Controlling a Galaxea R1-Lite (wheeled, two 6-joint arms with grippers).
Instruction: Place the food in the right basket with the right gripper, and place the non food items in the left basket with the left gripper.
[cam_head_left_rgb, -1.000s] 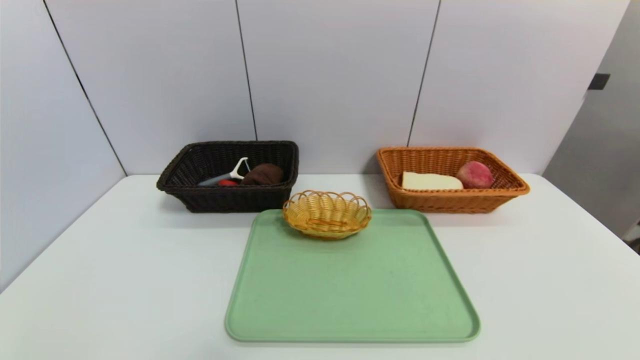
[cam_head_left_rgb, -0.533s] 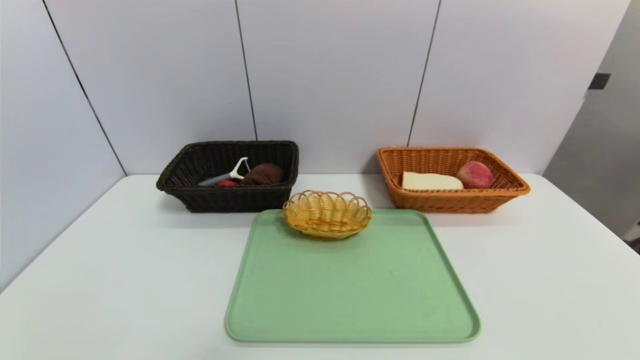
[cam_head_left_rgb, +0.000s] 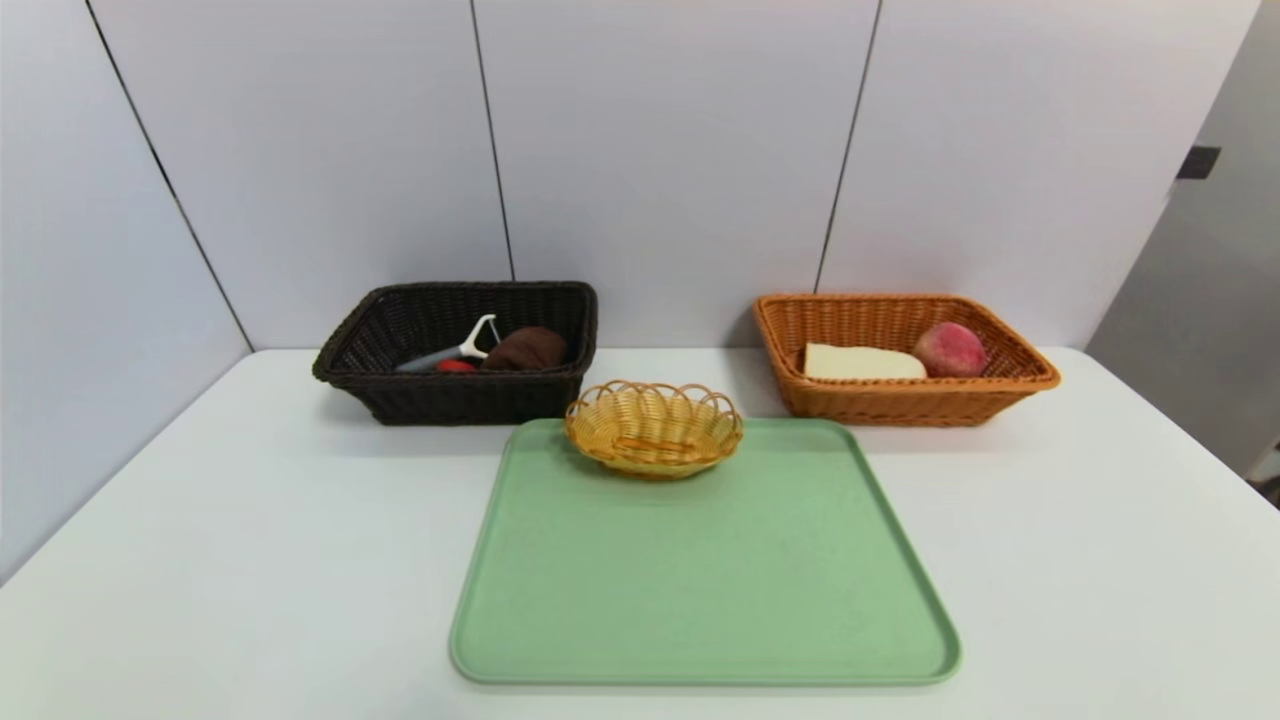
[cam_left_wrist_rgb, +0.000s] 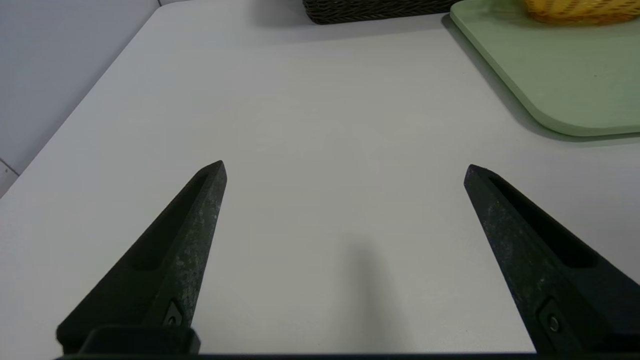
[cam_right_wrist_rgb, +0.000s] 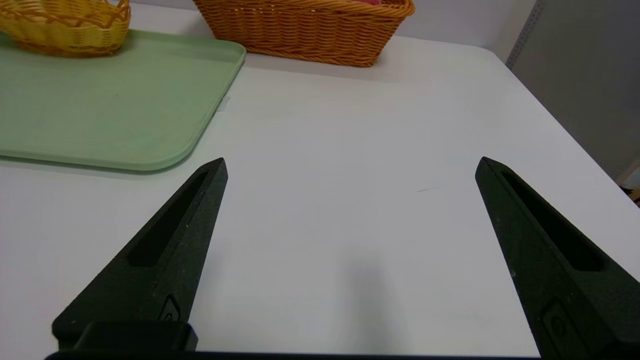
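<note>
While nothing loose is left on the green tray (cam_head_left_rgb: 700, 580), I list stock from the sorted goods outward. Right basket (cam_head_left_rgb: 900, 400), orange wicker: 1 pale wedge (cam_head_left_rgb: 860, 362), probably cheese or bread, lying flat, and 1 pink-red round fruit (cam_head_left_rgb: 950, 349) touching its far end. Left basket (cam_head_left_rgb: 450, 400), dark wicker: 1 peeler (cam_head_left_rgb: 455, 350) with grey handle, 1 small red item (cam_head_left_rgb: 455, 366) half hidden beneath it, 1 brown lump (cam_head_left_rgb: 527, 349), perhaps cloth. Small yellow scalloped basket (cam_head_left_rgb: 654, 428): sits at the tray's far edge between the 2 big baskets; appears empty, though I cannot see its whole floor.

Grippers: left gripper (cam_left_wrist_rgb: 345, 167) spread wide, holding nothing, over bare white table (cam_head_left_rgb: 250, 560) beside the tray's left edge. Right gripper (cam_right_wrist_rgb: 350, 162) likewise wide and empty, over bare table off the tray's right edge.

Judgement: sorting looks finished. Risks: the yellow basket is a non-food item that may yet count; reaching for it, my left fingers could nudge the tray or clip the dark basket just behind.
</note>
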